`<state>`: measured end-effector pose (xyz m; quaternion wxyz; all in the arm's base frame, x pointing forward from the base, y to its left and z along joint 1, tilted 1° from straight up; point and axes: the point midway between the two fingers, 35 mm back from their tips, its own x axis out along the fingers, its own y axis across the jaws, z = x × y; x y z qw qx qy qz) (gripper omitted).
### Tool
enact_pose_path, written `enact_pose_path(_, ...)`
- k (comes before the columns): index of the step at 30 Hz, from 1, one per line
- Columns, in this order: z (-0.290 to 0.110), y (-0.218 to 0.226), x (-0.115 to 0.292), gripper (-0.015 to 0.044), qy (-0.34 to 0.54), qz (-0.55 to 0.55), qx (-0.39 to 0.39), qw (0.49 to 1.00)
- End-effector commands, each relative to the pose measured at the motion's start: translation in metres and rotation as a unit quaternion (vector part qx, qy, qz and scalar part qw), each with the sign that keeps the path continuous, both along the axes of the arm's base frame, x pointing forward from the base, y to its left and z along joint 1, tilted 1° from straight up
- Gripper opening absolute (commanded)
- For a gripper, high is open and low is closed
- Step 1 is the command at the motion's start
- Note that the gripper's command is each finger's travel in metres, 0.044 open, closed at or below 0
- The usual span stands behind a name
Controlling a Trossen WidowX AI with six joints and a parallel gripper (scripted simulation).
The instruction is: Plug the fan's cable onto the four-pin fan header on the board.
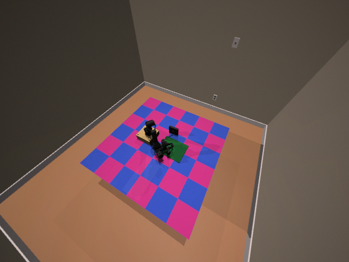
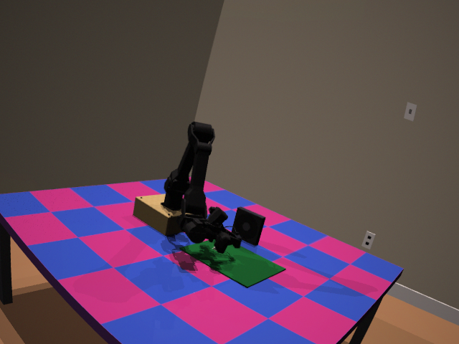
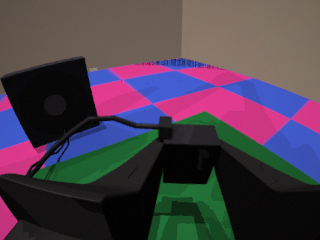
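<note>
Green board, black fan, pink-and-blue checkered table, tan base.

Fan: black square housing with round hub, standing upright on the desk just beyond the board's far edge.
Cable: thin, black, arcing from fan to plug.
Plug: small black block, clamped between end effector fingers above the board.
Board: flat green rectangle, lying on desk.

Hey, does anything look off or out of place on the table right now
Nothing stands out. The gripper is shut on the plug above the green board, the cable runs unbroken to the fan, and the fan stands upright beside the board.
</note>
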<state>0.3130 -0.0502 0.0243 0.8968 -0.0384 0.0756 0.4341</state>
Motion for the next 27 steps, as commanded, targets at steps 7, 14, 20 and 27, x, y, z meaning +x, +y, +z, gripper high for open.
enact_pose_path(7, -0.003, 0.000, 0.001, 0.0000, -0.001, 0.000, -0.001, 1.000)
enact_pose_path(14, -0.008, 0.000, 0.001, 0.0000, 0.000, 0.000, 0.000, 1.000)
enact_pose_path(20, -0.013, 0.000, 0.001, 0.0000, 0.000, 0.000, 0.000, 1.000)
enact_pose_path(27, -0.018, 0.000, 0.002, 0.0000, 0.000, 0.000, 0.000, 1.000)
